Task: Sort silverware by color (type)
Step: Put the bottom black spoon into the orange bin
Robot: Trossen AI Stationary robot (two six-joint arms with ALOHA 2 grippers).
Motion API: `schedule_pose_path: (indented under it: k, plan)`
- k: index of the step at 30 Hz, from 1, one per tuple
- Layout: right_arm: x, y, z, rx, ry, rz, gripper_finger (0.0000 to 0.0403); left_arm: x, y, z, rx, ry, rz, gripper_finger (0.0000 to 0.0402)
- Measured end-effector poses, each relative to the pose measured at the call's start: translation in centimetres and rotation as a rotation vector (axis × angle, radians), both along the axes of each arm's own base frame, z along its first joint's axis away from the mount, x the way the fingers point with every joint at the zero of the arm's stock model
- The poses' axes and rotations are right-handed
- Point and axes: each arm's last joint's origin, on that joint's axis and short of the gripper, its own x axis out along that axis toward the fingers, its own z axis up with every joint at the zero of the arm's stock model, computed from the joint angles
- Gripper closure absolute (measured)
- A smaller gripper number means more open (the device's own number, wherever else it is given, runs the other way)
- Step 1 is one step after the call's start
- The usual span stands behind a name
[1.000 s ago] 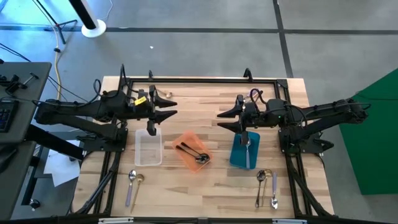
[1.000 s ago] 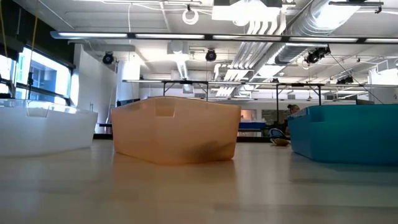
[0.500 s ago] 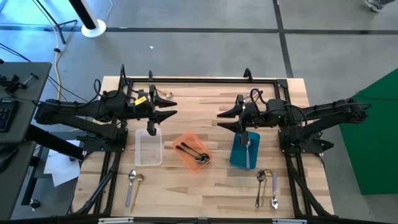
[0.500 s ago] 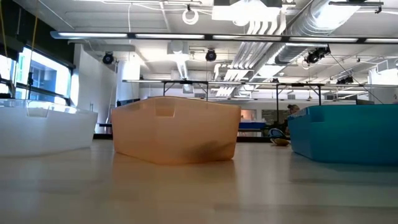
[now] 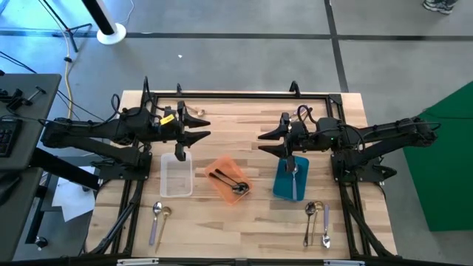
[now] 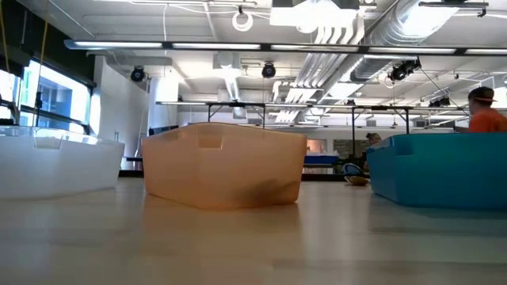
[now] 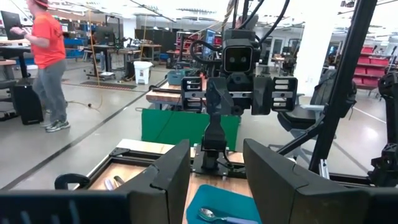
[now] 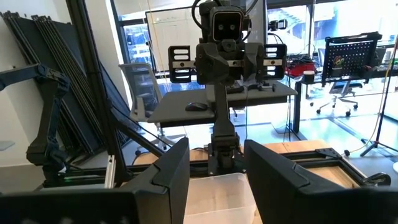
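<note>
1. Pale wooden table (image 5: 244, 118) under me; a workshop hall lies behind it, with a person in an orange shirt (image 7: 46, 43) walking there.
2. I see the clear rectangular tray (image 5: 176, 175) with nothing visible inside.
3. My orange tray (image 5: 230, 179) holds dark spoons (image 5: 229, 179).
4. My blue tray (image 5: 291, 179) holds a silver spoon (image 5: 294, 177).
5. Loose spoons lie near the front edge, left (image 5: 159, 218) and right (image 5: 318, 220); their finishes are hard to tell.
6. Left gripper (image 5: 182, 153) hangs over the clear tray's far end, right gripper (image 5: 288, 165) over the blue tray; both have fingers parted and hold nothing.
</note>
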Motion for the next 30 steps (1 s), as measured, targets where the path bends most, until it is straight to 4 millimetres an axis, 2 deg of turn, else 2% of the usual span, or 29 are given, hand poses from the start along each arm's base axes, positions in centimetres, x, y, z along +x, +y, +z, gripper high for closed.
schedule_pose_path:
  k: [13,21,30]
  plan:
    - [0.0,0.0,0.03,-0.023,-0.004,-0.001,0.0265,0.0,0.0,-0.02,0.067,0.009,0.004,0.0264]
    - [0.0,0.0,0.03,0.086,0.001,0.006,0.0265,0.0,0.0,-0.02,0.069,0.009,0.004,0.0264]
    - [0.01,-0.05,0.02,0.092,0.002,-0.01,0.0265,0.0,0.0,0.0,0.048,0.006,0.004,0.0264]
